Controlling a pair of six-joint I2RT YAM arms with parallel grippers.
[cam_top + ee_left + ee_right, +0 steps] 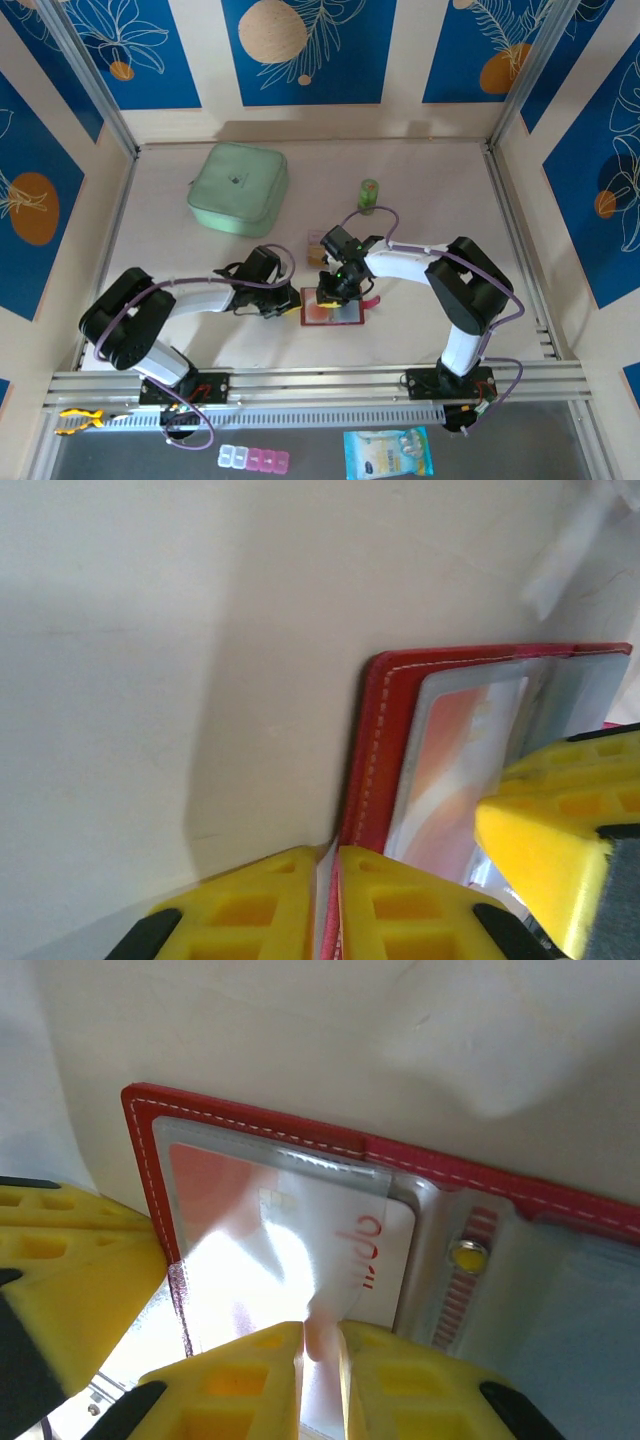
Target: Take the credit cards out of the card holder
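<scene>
**Right wrist view: card not yet pinched, draw-out pending**

The right claw (pixel 318 1338) is part open at the red-and-white credit card (pixel 345 1250), seated in a clear pocket (pixel 225 1260). The left claw (pixel 326 870) is closing on the red cover edge of the card holder (pixel 335 312), which lies open on the worktop (pixel 430 210), well apart from the green pouch (pixel 238 188), nearer the arms. The card should be drawn flat along the pocket while the cover is held down. White stitching is noted on the red rim.
</scene>
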